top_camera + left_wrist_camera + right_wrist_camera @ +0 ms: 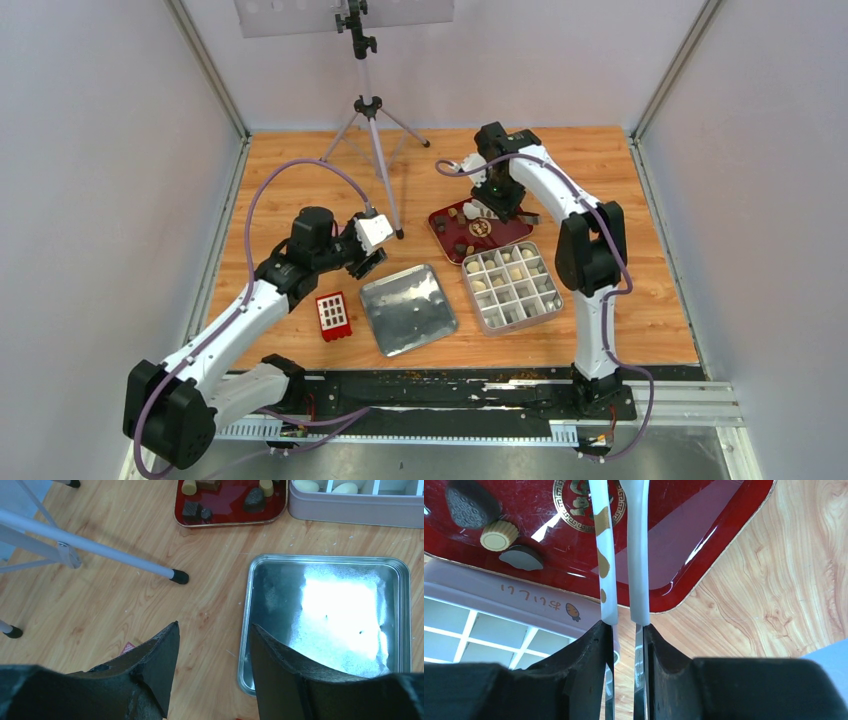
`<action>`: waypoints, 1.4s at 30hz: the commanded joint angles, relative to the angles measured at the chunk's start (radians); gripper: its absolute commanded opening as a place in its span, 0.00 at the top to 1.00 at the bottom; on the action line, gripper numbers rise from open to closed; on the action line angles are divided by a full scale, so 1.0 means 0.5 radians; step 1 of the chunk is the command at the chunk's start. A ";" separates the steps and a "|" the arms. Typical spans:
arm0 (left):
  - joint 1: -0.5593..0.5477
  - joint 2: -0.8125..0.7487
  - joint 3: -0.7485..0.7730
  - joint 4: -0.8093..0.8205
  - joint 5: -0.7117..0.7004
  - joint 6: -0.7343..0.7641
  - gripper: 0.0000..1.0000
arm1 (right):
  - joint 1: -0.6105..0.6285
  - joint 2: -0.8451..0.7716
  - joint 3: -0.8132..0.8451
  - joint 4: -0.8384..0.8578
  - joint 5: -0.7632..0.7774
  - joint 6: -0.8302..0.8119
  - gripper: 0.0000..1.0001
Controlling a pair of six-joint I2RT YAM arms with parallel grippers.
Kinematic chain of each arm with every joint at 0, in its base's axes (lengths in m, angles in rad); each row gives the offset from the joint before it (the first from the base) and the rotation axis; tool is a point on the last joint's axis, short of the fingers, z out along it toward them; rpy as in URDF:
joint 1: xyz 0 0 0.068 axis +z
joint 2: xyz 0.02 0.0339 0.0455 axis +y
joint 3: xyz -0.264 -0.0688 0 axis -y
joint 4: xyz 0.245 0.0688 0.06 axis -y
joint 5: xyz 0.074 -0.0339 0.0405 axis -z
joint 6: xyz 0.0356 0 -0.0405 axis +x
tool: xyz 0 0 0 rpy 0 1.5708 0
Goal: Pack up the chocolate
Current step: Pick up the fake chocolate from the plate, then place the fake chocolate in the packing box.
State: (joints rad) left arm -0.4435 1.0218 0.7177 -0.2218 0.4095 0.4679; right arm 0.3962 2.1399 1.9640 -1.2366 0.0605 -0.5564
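Three chocolate pieces [499, 536] upper left of right wrist view, on red lacquer tray [734, 505]; others in pale divided tin [484, 587]. My right gripper [623, 627] clamped on white plastic tweezers [639, 555]; left gripper [214, 627] jaws apart. I'd squeeze gently, lift straight

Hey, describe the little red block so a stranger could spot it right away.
On the wooden table, look just left of the shiny metal tray. The red block lies there, with a grid of dark squares on a white panel.

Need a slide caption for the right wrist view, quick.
Right pincer gripping white tweezers over the red tray, three chocolates on it, divided box beside.
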 commanded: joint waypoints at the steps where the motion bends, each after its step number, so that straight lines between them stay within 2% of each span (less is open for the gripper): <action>1: 0.010 -0.034 -0.013 0.075 0.037 -0.036 0.38 | 0.001 -0.226 -0.043 0.020 0.116 -0.039 0.80; 6: 0.009 0.001 0.001 0.079 0.032 -0.029 0.38 | 0.002 -0.583 -0.271 0.024 0.089 -0.105 0.82; 13: 0.009 0.094 0.040 0.083 0.065 -0.065 0.38 | 0.032 -1.131 -0.755 -0.126 -0.283 -0.251 0.82; 17: 0.009 0.119 0.061 0.138 0.034 -0.103 0.39 | 0.117 -1.468 -1.108 -0.221 -0.429 -0.351 0.81; 21: 0.010 0.144 0.082 0.161 0.021 -0.119 0.39 | 0.226 -1.670 -1.320 -0.285 -0.456 -0.393 0.80; 35: 0.009 0.144 0.086 0.128 0.029 -0.116 0.39 | 0.294 -1.648 -1.313 -0.360 -0.366 -0.425 0.76; 42: 0.009 0.150 0.080 0.138 0.030 -0.114 0.39 | 0.306 -1.619 -1.335 -0.398 -0.342 -0.447 0.69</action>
State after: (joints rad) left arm -0.4435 1.0981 0.7174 -0.1814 0.4156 0.4244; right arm 0.5407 1.3258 1.2812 -1.4181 -0.1211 -0.7551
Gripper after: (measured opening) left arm 0.610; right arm 0.303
